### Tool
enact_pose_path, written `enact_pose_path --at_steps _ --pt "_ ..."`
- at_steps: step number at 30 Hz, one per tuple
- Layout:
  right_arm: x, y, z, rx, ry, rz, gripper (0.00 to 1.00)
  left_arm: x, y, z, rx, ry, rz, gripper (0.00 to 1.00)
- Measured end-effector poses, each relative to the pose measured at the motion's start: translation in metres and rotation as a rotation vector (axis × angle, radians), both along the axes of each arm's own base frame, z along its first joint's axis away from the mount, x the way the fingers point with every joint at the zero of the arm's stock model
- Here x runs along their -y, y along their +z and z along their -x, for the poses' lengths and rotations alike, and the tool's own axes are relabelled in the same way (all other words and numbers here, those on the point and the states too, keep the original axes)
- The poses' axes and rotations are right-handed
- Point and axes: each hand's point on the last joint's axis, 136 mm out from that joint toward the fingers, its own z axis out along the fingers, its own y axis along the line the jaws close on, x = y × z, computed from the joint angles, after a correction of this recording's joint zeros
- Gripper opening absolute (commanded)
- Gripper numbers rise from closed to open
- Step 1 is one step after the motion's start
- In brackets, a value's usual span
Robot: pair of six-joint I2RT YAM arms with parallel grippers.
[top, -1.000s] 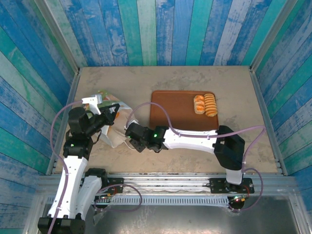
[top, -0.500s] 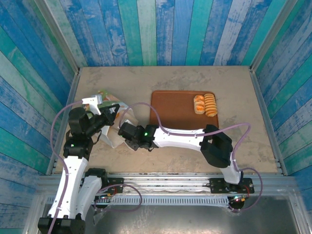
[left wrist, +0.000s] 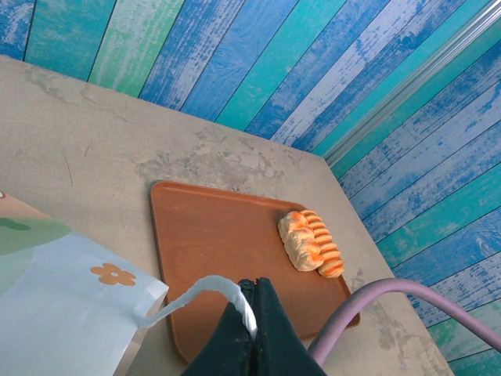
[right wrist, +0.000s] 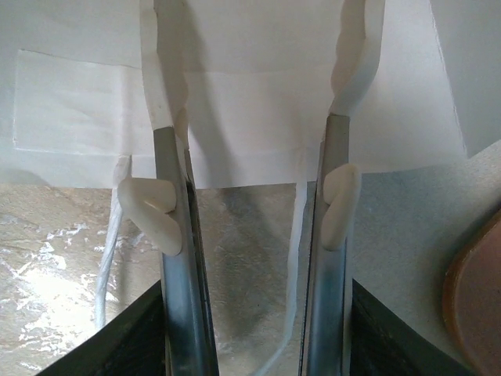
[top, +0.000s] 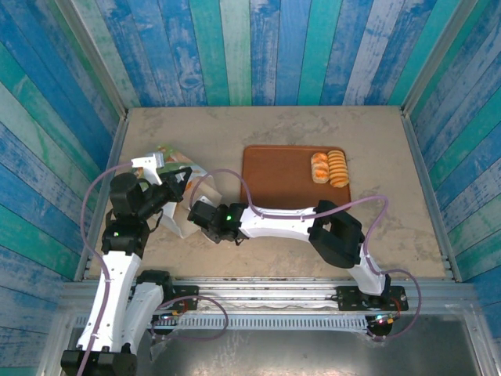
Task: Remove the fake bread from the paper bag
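The white paper bag (top: 167, 155) lies at the left of the table with its mouth toward the tray. My left gripper (top: 182, 178) is shut on one white loop handle (left wrist: 205, 287) and holds it up off the bag (left wrist: 55, 313). My right gripper (top: 199, 213) is at the bag's mouth. Its fingers (right wrist: 167, 149) stand apart, the tips inside the white paper (right wrist: 258, 102) with nothing between them. The other handle loop (right wrist: 297, 258) hangs just in front of the opening. Two pieces of fake bread (top: 329, 168) lie on the tray, a bun and a ridged roll (left wrist: 311, 243). The inside of the bag is partly in view.
A flat brown tray (top: 274, 176) sits right of the bag, and its edge (right wrist: 477, 298) shows beside my right gripper. The right arm's link (top: 282, 221) stretches across the table's front. A purple cable (left wrist: 391, 301) arcs over the tray. Blue-green plank walls enclose the table.
The right arm has swung left and its gripper has gone further into the bag's mouth. The left gripper has kept still, holding the handle.
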Motion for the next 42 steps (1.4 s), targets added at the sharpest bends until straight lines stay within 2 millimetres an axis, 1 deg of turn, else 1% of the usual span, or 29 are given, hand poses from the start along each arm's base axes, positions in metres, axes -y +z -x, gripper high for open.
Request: enact_pose_path --at_steps 4,8,11,13,15,22,24,28,32,35,42 --pt "-0.005 0.006 -0.005 0.006 0.016 -0.012 0.53 0.000 0.000 0.000 0.000 0.000 0.000 0.00" --pt "-0.018 0.011 -0.010 0.017 0.046 -0.023 0.52 0.000 0.000 0.000 0.000 0.000 0.000 0.00" --pt "-0.024 0.007 -0.013 0.017 0.059 -0.015 0.52 0.000 0.000 0.000 0.000 0.000 0.000 0.00" --pt "-0.025 0.000 -0.013 0.009 0.070 -0.001 0.51 0.000 0.000 0.000 0.000 0.001 0.000 0.00" --pt "-0.024 -0.004 -0.012 0.000 0.074 0.009 0.48 0.000 0.000 0.000 0.000 0.003 -0.001 0.00" --pt "-0.023 -0.006 -0.010 -0.023 0.079 0.011 0.36 -0.001 0.000 -0.001 0.001 0.009 -0.002 0.00" --pt "-0.023 -0.007 -0.009 -0.028 0.078 0.010 0.35 -0.002 -0.001 -0.001 -0.001 0.010 -0.002 0.00" --pt "-0.021 -0.008 -0.007 -0.037 0.072 0.009 0.35 -0.002 -0.005 -0.001 -0.008 0.012 -0.003 0.00" --pt "-0.012 -0.009 -0.006 -0.036 0.054 0.017 0.42 -0.002 -0.005 -0.001 -0.005 0.012 -0.003 0.00" --pt "-0.009 -0.006 -0.010 -0.025 0.031 0.011 0.44 -0.002 -0.005 -0.001 -0.004 0.012 -0.003 0.00" --pt "-0.011 -0.002 -0.020 -0.042 0.010 -0.046 0.52 -0.002 -0.004 -0.001 -0.004 0.012 -0.003 0.00"
